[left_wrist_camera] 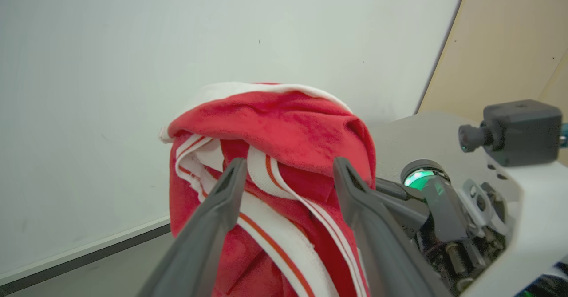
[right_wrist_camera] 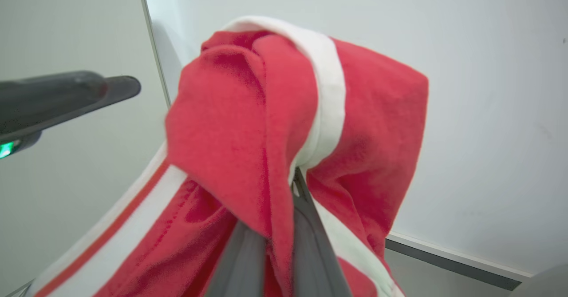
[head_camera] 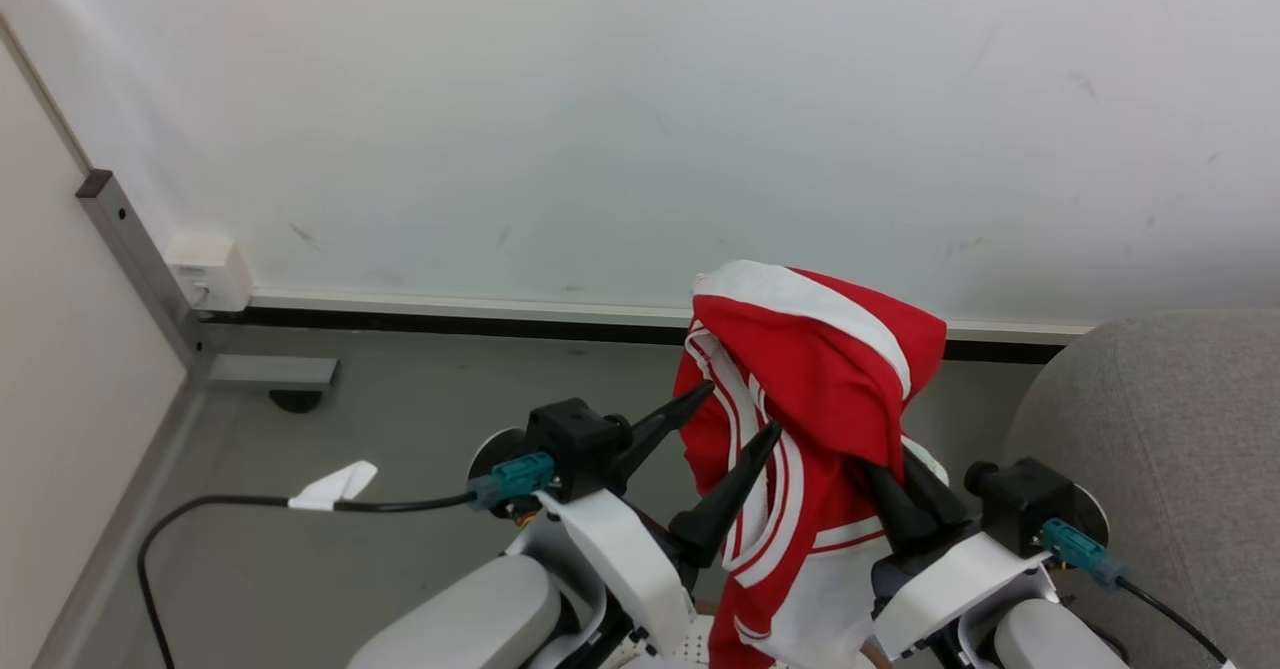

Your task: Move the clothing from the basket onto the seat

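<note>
Head view: the clothing (head_camera: pixel 810 389) hangs raised from the right gripper (head_camera: pixel 900 494), left of the seat (head_camera: pixel 1170 449). The left gripper (head_camera: pixel 738 409) gapes wide beside it.
Left wrist view: spread fingers (left_wrist_camera: pixel 222 199) frame the clothing.
Right wrist view: narrow jaws pinch a red fold.

Illumination bright, even and diffuse in all three views; the wall (head_camera: pixel 640 99) reads a flat, uniform white-grey; shadows soft-edged throughout; gentle shading lies in the folds of the clothing (head_camera: pixel 830 349), its red saturated yet detailed; a small dark shadow sits under the bracket foot (head_camera: pixel 295 399) on the floor (head_camera: pixel 420 419); head view sharp across the frame; right wrist view soft close in, the fingers (right_wrist_camera: pixel 313 248) of the right gripper (right_wrist_camera: pixel 288 208) blurred at the bottom edge; a green lamp (left_wrist_camera: pixel 419 178) glows in the left wrist view; the skirting (left_wrist_camera: pixel 80 248) runs tilted there.
</note>
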